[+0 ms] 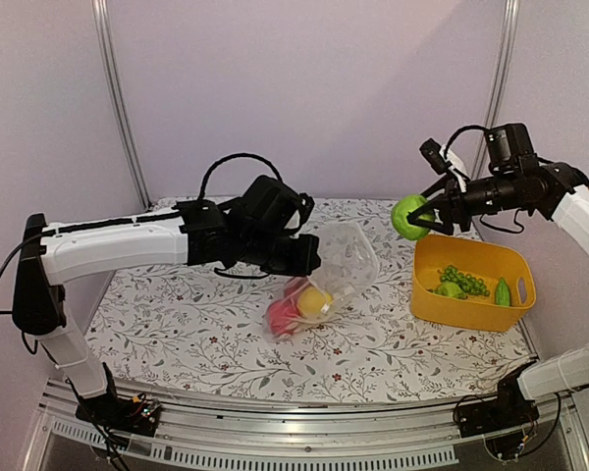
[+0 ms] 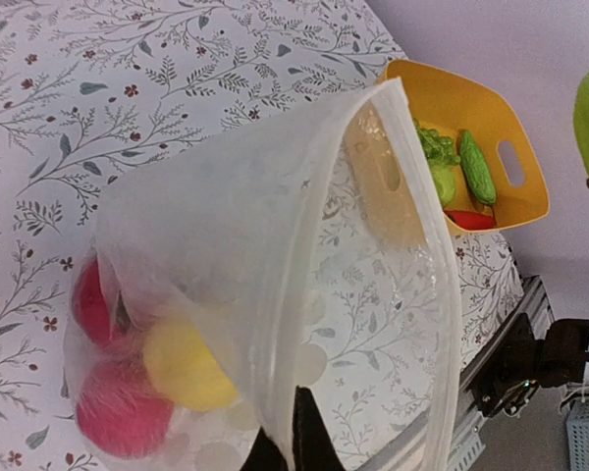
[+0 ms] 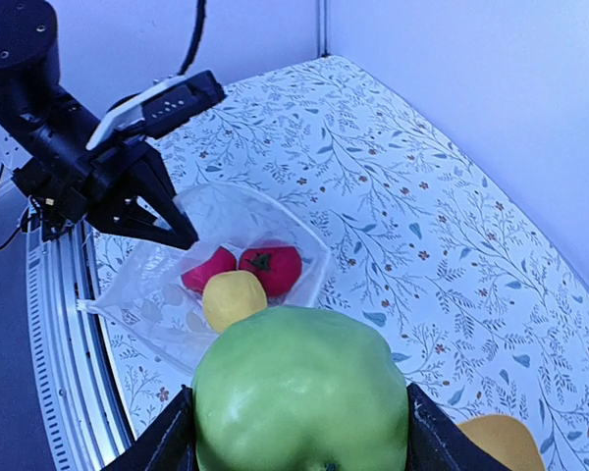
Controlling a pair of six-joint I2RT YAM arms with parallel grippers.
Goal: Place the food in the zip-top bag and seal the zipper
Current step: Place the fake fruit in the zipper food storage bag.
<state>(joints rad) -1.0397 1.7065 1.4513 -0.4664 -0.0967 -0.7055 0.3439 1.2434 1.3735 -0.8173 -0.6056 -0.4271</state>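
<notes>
On the left, we see the left fingers (image 2: pixel 296 437) pressed together on the rim of the zip-top bag (image 1: pixel 346 257). They hold its mouth up off the floral-covered bench (image 1: pixel 177 324), while the bag's lower end rests on the cloth. The mouth gapes toward the right, and the zipper (image 2: pixel 450 314) along its rim is unsealed. In the lower end lie two red balls (image 1: pixel 283 314), touching a yellow ball (image 1: pixel 315 300). From the right wrist view, one red ball shows a dark stem, like a tomato.

Further right, the right fingers (image 1: pixel 429 218) hold a green apple (image 1: pixel 408 216) in the air, one finger on each side, spread as wide as the fruit. The apple hangs above the bench by the far left corner of the tub, apart from the bag.

At the far right, the yellow tub (image 1: pixel 442 306) stands on the bench near the bag. Inside it we see green grapes (image 1: pixel 461 282) and a cucumber (image 1: pixel 503 291) toward the right wall. The left wrist view also shows a red piece (image 2: pixel 471 219) beside them, whose kind we cannot tell.
</notes>
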